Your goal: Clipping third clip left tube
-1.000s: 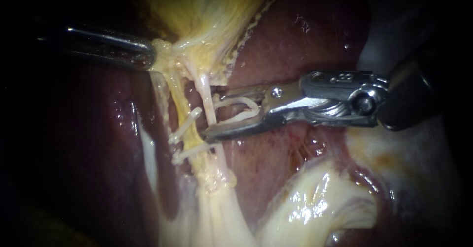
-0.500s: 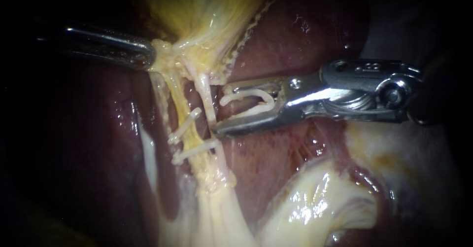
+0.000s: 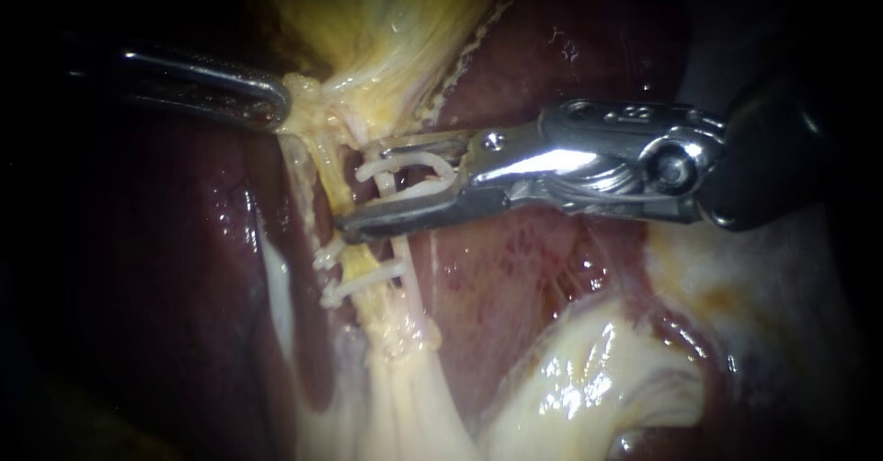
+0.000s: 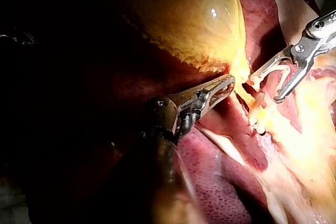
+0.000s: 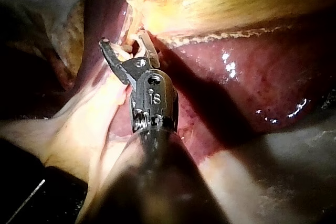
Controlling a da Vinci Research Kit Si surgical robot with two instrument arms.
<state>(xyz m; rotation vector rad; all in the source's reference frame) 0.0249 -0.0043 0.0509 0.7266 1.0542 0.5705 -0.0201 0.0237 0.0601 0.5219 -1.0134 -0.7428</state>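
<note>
Close against the dark red liver (image 3: 552,74), the right instrument (image 3: 363,190) reaches in from the right with its jaws spread wide. A white open clip (image 3: 448,168) sits between them, one leg lying along each jaw, so the jaws are holding that clip and nothing else. A pale tube (image 3: 397,249) runs down from the neck of the gallbladder (image 3: 386,19) and passes between the jaws, inside the mouth of the clip. The clip's legs stand apart on either side of it, not pressed together.

A yellow strand (image 3: 361,306) runs just beside the tube on its left. The tip of the lower jaw reaches across to it, and I cannot tell whether the clip takes in that strand as well.

Just below the lower jaw, two closed clips (image 3: 363,280) lie across these strands, one above the other. The upper one is partly hidden behind the jaw.

Over on the left, the left instrument (image 3: 279,102) comes in level. Its jaws are closed tight on the yellow tissue at the narrow end of the gallbladder, and the strands run taut from there. Seen from that arm's own camera, its jaws pinch the same yellow edge, with the right instrument's forked jaws and clip just ahead.

Pale wet tissue (image 3: 598,378) glistens lower down, well clear of both tips.
</note>
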